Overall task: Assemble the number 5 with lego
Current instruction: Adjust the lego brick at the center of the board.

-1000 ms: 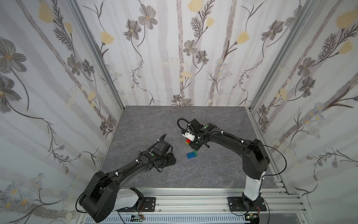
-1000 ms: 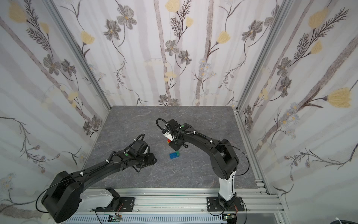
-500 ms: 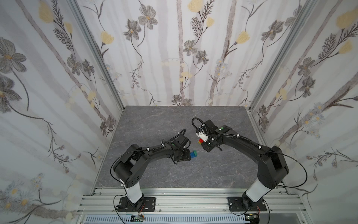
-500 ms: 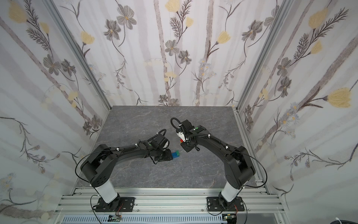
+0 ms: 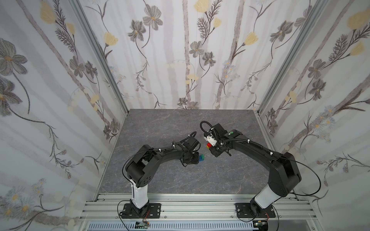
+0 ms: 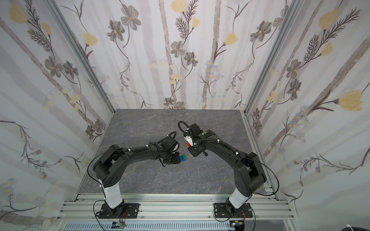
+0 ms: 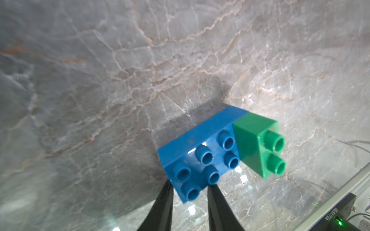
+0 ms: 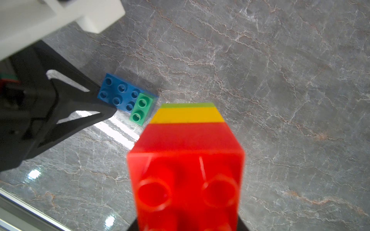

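Grey marbled tabletop [image 5: 160, 130] in both top views. The blue brick [image 5: 199, 159] lay about mid-table, and the little dark-green brick [image 5: 202, 157] was stacked on its right end. The left gripper [image 5: 197, 159] was right at the brick's left end. The right gripper [image 5: 210, 147] sat just beyond, to the far right, clamped on a red-yellow-lime stack [image 5: 208, 145] that was apart from the blue one.

Left wrist view: both fingers [image 7: 162, 206] flanked the blue brick's [image 7: 200, 144] end corner, tips against it. Honestly couldn't tell if they were actually squeezing.

Right wrist view: red brick [image 8: 186, 160] up close, then the yellow layer [image 8: 187, 115] and lime layer [image 8: 187, 105] past it. The blue [image 8: 118, 90] and green [image 8: 141, 109] pair lay on the table beyond.
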Robot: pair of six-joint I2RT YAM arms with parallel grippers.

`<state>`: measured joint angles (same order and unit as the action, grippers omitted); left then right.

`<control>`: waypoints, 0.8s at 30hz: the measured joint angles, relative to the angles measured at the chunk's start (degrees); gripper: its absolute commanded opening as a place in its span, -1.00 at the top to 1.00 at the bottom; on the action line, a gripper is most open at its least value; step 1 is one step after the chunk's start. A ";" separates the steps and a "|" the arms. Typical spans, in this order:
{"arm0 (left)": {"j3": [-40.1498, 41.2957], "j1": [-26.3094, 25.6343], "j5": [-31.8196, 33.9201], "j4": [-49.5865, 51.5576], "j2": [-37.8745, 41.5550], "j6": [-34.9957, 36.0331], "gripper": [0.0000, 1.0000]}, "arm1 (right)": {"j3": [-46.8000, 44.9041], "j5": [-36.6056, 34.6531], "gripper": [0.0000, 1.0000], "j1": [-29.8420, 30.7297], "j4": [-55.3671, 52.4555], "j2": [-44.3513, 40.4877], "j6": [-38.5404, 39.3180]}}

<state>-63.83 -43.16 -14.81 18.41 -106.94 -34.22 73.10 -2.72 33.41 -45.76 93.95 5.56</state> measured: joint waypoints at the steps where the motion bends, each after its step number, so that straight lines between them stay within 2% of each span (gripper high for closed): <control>1: -0.24 0.31 0.81 0.39 -0.04 0.42 0.37 | 0.00 0.26 0.70 0.02 -0.04 0.00 0.00; 7: -1.03 2.40 3.93 1.97 -0.11 2.19 0.31 | 0.07 1.33 0.70 0.92 0.00 0.22 0.00; 17: -5.11 3.08 4.90 1.81 -3.34 2.75 0.26 | 1.99 3.37 0.71 3.02 0.00 3.67 0.44; 24: -1.84 3.61 6.32 3.04 0.02 2.75 0.20 | 4.74 5.22 0.70 3.54 0.02 6.45 0.46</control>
<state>-65.67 -39.55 -8.49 21.45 -106.91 -31.46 77.84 2.50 36.95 -45.74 100.40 6.02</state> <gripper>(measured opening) 0.395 0.334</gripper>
